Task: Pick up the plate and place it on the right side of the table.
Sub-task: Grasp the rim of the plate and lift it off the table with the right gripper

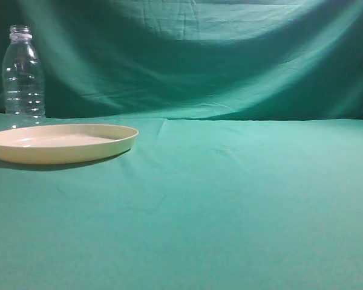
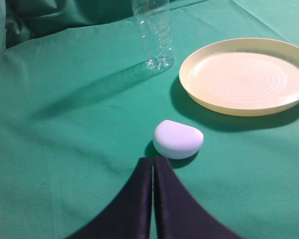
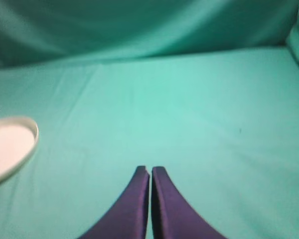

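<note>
Sitting flat on the teal-green table (image 1: 242, 199), the cream-yellow plate (image 1: 60, 144) lies far over on the left side as seen from the front, with a clear plastic bottle (image 1: 23, 75) standing upright just behind it. From the left wrist, the left claw (image 2: 153, 167) has its dark fingers pressed together with only a thin seam between them, holding nothing; a small white rounded object (image 2: 178, 139) rests on the cloth just ahead of its tips, the plate lies farther ahead and to its right, and the bottle's base stands ahead, beyond the white object. The right claw (image 3: 150, 172) is likewise closed on nothing, hanging over bare cloth, with the plate's edge well off to its left.
</note>
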